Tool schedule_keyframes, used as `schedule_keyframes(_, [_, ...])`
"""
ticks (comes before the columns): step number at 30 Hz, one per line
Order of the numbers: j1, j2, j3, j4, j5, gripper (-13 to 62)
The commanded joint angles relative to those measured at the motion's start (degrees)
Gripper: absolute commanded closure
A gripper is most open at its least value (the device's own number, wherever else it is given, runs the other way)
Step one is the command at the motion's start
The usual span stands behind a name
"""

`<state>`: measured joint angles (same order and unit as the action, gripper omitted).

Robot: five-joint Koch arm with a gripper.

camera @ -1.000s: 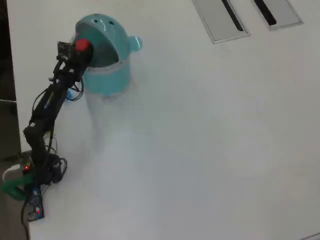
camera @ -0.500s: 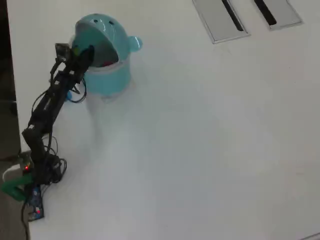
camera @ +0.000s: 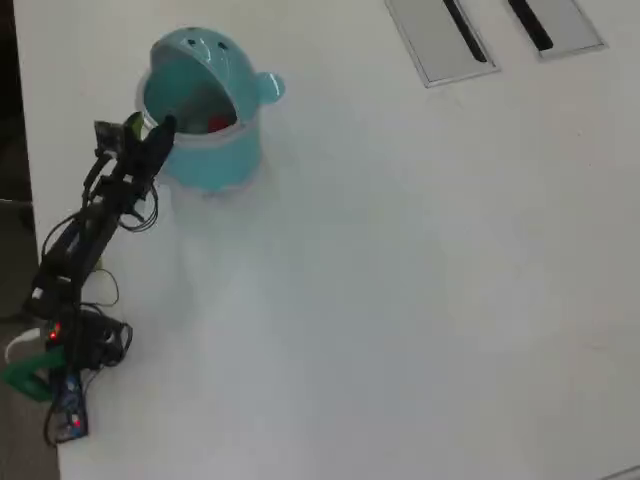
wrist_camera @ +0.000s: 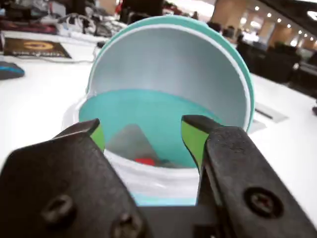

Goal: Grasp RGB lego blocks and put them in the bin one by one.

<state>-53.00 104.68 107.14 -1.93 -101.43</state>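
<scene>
The white table (camera: 400, 280) carries the teal bin (camera: 215, 160) near its top left corner in the overhead view. The arm's claw (wrist_camera: 143, 134) hangs just before the bin's mouth, jaws spread apart and empty. A red lego block (wrist_camera: 145, 161) lies inside the bin.

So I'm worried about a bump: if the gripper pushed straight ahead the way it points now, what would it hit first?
Probably the bin: its pale rim lies just past the open gripper. If it cleared that, it would enter the opening where the red block lies. Depth is hard to judge.
</scene>
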Motion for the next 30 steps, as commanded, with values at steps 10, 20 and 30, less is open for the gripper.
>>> schedule_keyframes(10, [-3.96,21.71,11.87,16.88,6.68,21.0])
schedule_keyframes(20, [-12.66,30.94,21.45,31.46,6.59,20.9])
schedule_keyframes(30, [-24.70,30.94,28.65,42.54,5.89,21.0])
